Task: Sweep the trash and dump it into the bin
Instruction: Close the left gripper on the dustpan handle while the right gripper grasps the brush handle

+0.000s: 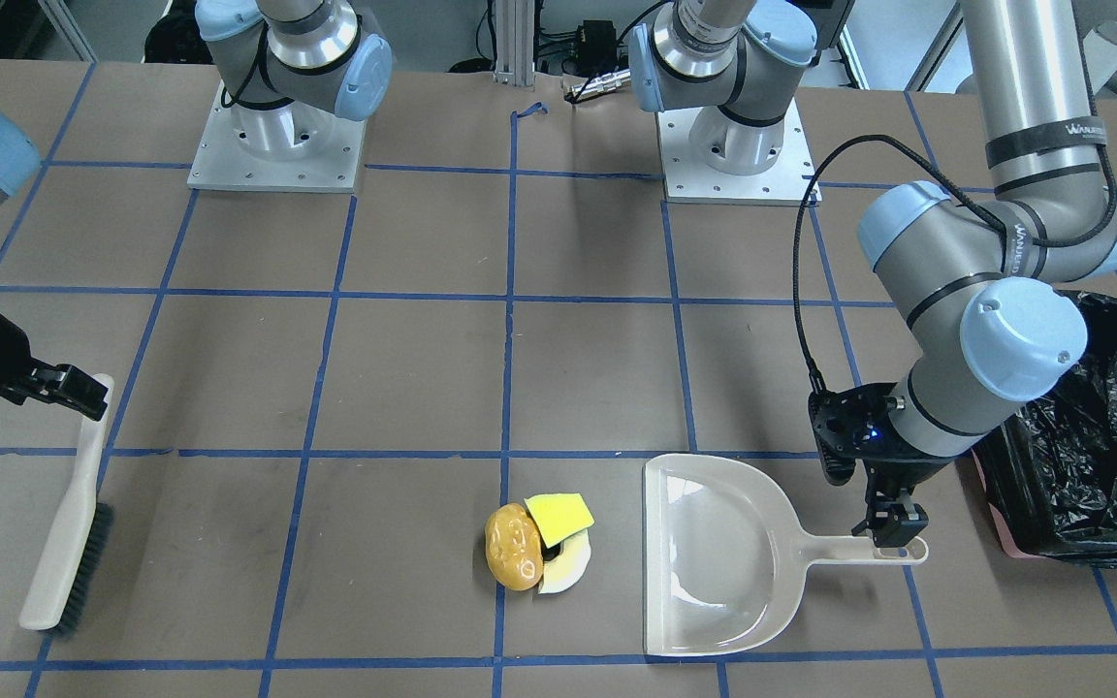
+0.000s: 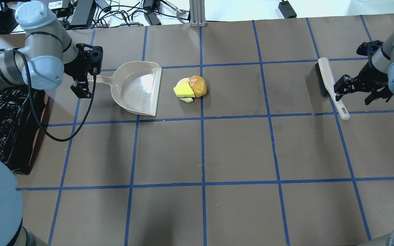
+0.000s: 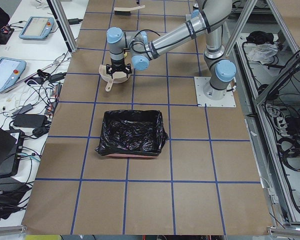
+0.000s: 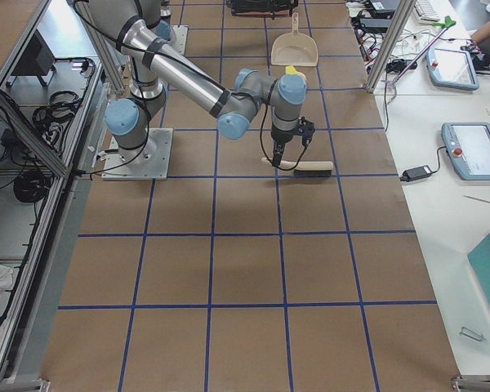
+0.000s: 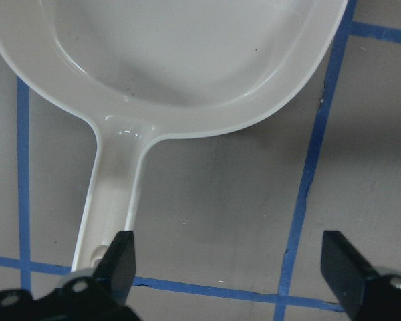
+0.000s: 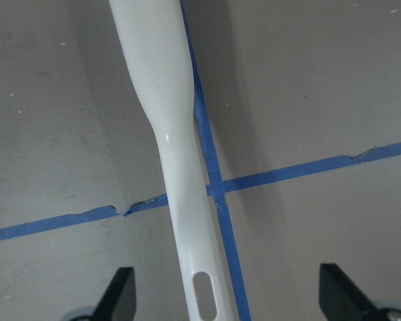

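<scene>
Brown tabletop (image 1: 423, 368) is being occupied by the trash (image 1: 534, 543), piled beside the mouth of the dustpan (image 1: 714, 553) and well apart from the bin (image 1: 993, 514), while the left gripper (image 1: 896, 528) is being held open over the dustpan handle, the right gripper (image 6: 227, 291) open astride the handle of the brush (image 1: 69, 523).

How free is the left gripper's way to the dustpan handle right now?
Probably yes: the open left gripper hangs over the dustpan handle with nothing between. The handle lies by one finger, not centred, so a small sideways shift seems needed.
</scene>
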Action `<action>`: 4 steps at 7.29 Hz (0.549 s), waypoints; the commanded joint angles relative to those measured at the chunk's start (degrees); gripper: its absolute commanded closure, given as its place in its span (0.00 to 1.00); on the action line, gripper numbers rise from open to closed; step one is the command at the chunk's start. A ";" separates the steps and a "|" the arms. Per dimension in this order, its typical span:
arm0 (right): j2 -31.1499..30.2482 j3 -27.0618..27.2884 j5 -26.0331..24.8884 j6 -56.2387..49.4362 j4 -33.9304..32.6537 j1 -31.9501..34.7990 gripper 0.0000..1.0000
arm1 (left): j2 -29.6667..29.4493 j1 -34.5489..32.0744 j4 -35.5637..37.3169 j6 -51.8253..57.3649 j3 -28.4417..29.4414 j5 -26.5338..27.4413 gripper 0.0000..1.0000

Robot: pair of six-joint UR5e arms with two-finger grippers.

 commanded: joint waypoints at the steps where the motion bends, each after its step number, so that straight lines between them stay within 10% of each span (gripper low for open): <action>1: 2.96 0.16 -0.15 -3.65 -1.51 0.12 0.14 | -3.78 -0.20 0.24 8.39 5.06 0.32 0.00; 4: 4.91 0.16 -0.06 -4.22 -3.63 0.38 0.14 | -6.17 -0.64 -0.20 1.77 5.97 0.40 0.00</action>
